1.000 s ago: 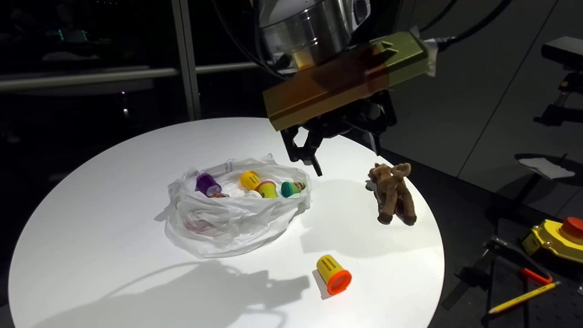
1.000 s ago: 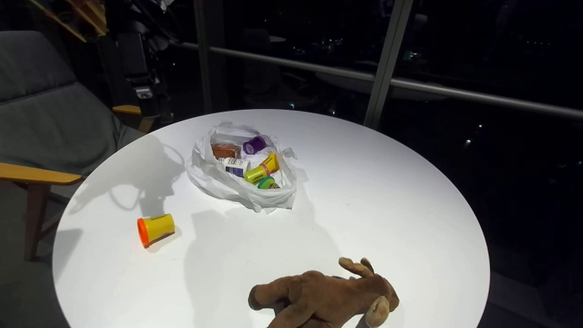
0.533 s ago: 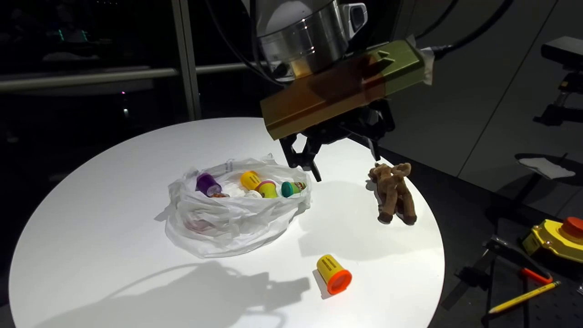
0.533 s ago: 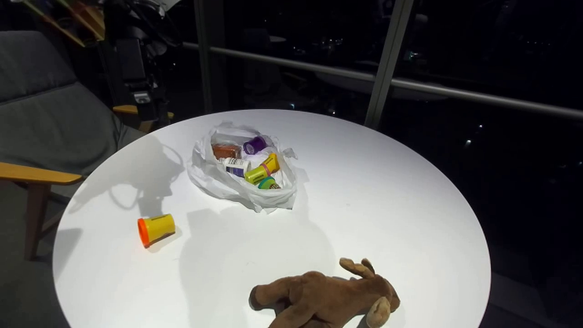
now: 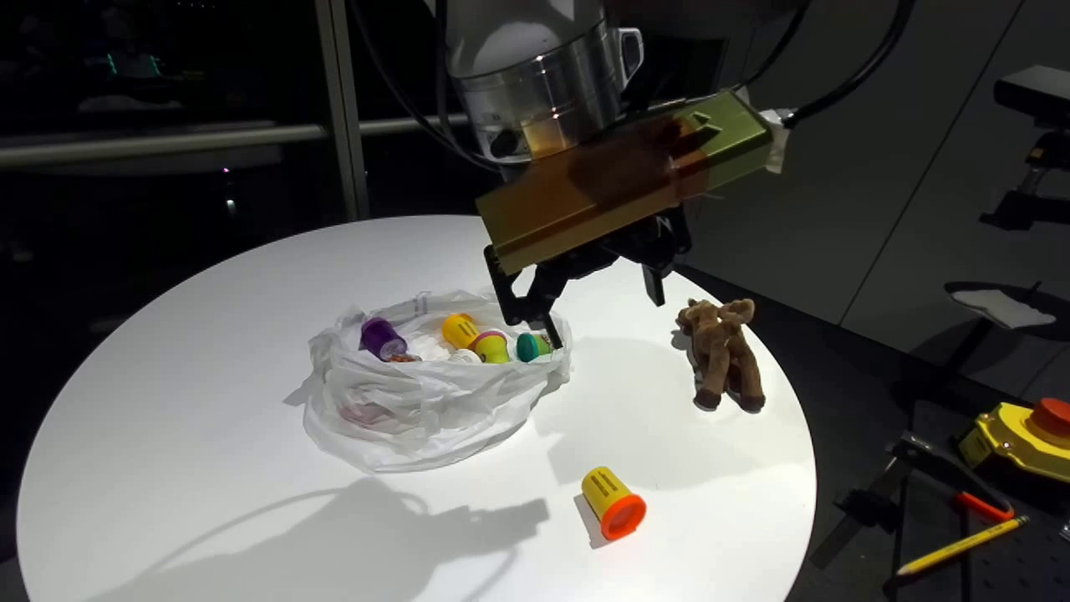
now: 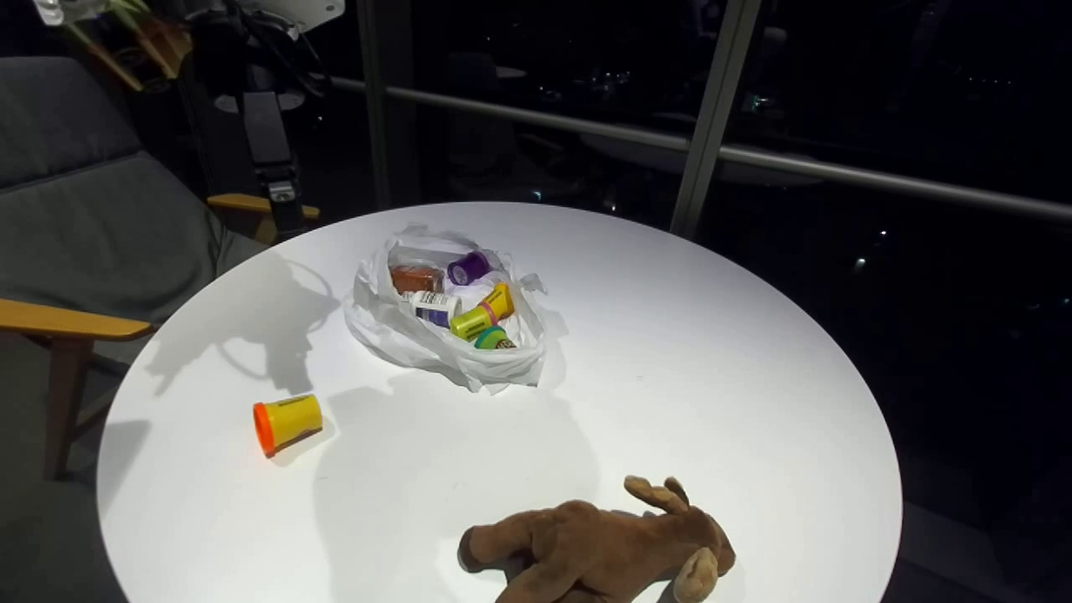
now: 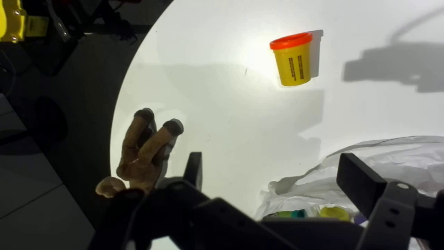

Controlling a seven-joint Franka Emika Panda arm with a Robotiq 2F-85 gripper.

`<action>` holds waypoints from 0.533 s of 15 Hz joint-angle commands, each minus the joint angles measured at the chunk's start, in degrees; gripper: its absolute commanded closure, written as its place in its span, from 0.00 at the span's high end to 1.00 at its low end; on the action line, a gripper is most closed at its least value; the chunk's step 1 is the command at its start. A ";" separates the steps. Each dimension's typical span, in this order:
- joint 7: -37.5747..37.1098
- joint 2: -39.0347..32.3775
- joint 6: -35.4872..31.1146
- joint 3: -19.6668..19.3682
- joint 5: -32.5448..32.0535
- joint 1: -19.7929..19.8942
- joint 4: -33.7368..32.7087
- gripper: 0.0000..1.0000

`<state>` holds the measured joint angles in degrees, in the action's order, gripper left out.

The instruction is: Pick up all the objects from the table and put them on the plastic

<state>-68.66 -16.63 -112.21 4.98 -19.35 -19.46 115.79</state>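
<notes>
The yellow tub (image 5: pixel 613 504) with an orange lid lay on its side on the tabletop (image 5: pixel 209 376), well in from the rim, and in both exterior views a stretch of white surface ran between it and the plastic bag (image 5: pixel 418 414). The brown plush animal (image 6: pixel 586 548) lay much nearer the edge; in the wrist view one ear crossed the line of the rim, while inward the surface ran on toward tub and bag. The bag stood mouth open, its crumpled wall ringing a purple tub (image 6: pixel 467 267), a lime tub (image 6: pixel 471 323), a second yellow tub (image 6: pixel 502 299), a teal-lidded tub (image 6: pixel 494 337), a white bottle (image 6: pixel 435 307) and a reddish-brown item (image 6: pixel 416 278).

The end effector (image 5: pixel 605 319) hung above the tabletop, its fingers wide apart and gripping nothing; in the wrist view tabletop and the bag's edge showed through the gap. In an exterior view one finger overlapped the teal-lidded tub in the line of sight, and its clearance could not be told.

Past the rim stood a yellow box (image 5: pixel 1021 451) with a red button (image 5: pixel 1053 418), and a grey chair (image 6: pixel 75 184) whose wooden armrest (image 6: pixel 71 320) reached close to the edge. A metal railing (image 6: pixel 536 121) ran beyond the far side.
</notes>
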 commanded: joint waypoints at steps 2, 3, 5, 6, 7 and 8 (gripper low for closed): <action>4.39 1.56 -6.72 0.73 0.57 2.31 3.92 1.00; 4.19 1.49 -7.16 0.44 0.57 2.55 4.39 1.00; -0.30 2.53 -3.04 -0.32 -0.55 1.99 3.72 1.00; 1.87 0.03 -4.53 0.26 -0.05 2.28 2.82 1.00; 1.80 0.06 -4.43 0.18 -0.05 2.42 2.83 1.00; 1.84 -0.07 -4.43 0.16 -0.04 2.46 2.85 1.00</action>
<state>-66.76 -16.67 -116.83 4.67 -19.31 -17.40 118.79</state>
